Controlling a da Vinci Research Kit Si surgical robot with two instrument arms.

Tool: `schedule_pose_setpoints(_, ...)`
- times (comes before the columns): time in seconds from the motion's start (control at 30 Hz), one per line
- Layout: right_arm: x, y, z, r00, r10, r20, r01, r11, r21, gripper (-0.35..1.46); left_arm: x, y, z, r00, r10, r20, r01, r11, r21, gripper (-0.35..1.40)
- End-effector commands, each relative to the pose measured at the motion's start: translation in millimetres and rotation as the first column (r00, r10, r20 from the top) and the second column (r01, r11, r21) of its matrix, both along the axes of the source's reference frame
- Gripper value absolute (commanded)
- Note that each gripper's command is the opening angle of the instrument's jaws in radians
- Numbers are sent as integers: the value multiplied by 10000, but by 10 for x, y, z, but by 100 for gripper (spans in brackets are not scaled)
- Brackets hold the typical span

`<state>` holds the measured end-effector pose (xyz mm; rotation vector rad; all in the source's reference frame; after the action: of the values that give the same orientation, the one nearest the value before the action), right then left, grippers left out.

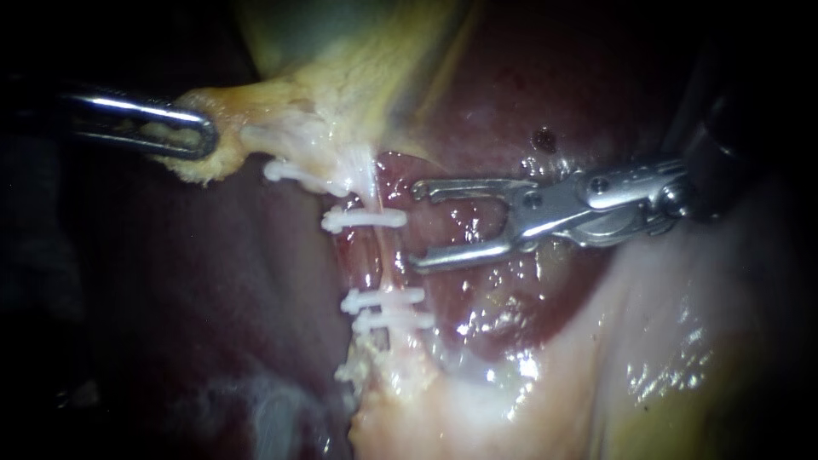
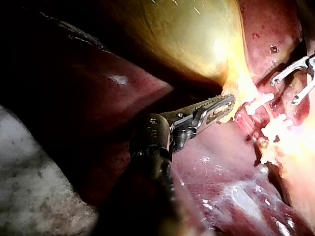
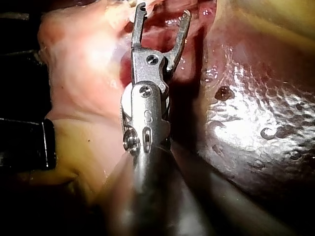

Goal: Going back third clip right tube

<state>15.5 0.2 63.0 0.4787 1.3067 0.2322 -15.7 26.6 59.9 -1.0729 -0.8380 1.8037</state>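
At the left of the frame, the left instrument (image 1: 203,136) has its jaws clamped on the pale lower end of the gallbladder (image 1: 341,77), which reaches down from the upper centre. In the centre, a thin pale tube (image 1: 385,255) runs downward beside the dark red liver (image 1: 170,290). Three white clips (image 1: 364,219) cross it, one above and two below. Just right of the tube, level with the bare stretch between the upper and lower clips, the right instrument (image 1: 416,227) holds its jaws wide apart and empty.
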Motion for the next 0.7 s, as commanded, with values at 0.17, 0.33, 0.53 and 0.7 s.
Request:
schedule_pose_setpoints(0.17, -16, -1, -13, 9999, -136, -73, 134, 9998, -144, 50, 1, 0, 2, 10000, -31, -28, 31, 10000, -17, -35)
schedule_pose_setpoints(0.33, -30, -3, -18, 9997, -234, -95, 232, 9995, -207, 49, 1, 0, 2, 10000, -29, -27, 29, 10000, -17, -35)
schedule_pose_setpoints(0.53, -38, -5, -21, 9994, -315, -112, 312, 9993, -214, 49, 1, 1, 3, 10000, -52, -43, 52, 10000, -29, -35)
schedule_pose_setpoints(0.7, -40, -7, -23, 9994, -324, -116, 321, 9993, -216, 49, 1, 2, 4, 10000, -50, -41, 49, 10000, -30, -35)
